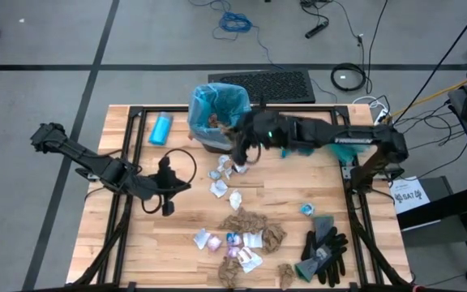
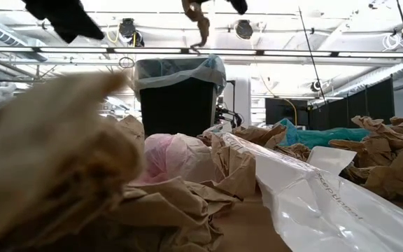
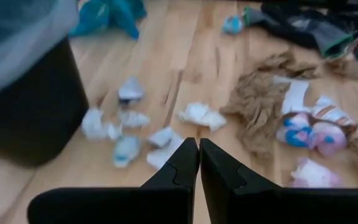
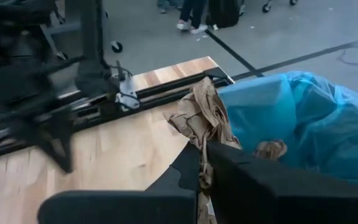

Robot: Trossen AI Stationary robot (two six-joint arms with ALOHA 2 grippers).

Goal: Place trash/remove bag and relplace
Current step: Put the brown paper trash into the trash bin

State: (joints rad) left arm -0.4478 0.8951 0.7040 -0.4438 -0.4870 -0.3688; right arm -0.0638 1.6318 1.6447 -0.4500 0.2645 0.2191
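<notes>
A black bin point(image 1: 217, 139) lined with the pale blue bag point(image 1: 217, 104) stands at the table's far middle; it also shows in the low view point(image 2: 180, 105). My right gripper point(image 1: 237, 144) hovers at the bin's near-right rim, shut on a crumpled brown paper wad point(image 4: 199, 118). The wad also shows above the bin in the low view point(image 2: 201, 26). More brown paper lies inside the bag point(image 4: 270, 149). My left gripper point(image 1: 177, 191) is shut and empty above the table's left middle. White wrappers point(image 3: 197, 115) and brown wads point(image 1: 250, 223) lie scattered on the table. My right gripper pinches the brown paper wad between its two fingers at the wad's lower part point(image 4: 202, 163). Most of the wad sticks out past the fingertips. It is lifted clear of the table and hangs above the bin's rim point(image 2: 201, 35).
Black-and-grey gloves point(image 1: 323, 247) lie at the near right. A roll of light-blue bags point(image 1: 160, 128) lies left of the bin. A teal-green bag point(image 1: 302, 150) lies under my right arm. A black floor mat lies beyond the far edge. People's legs point(image 4: 188, 15) show in the room.
</notes>
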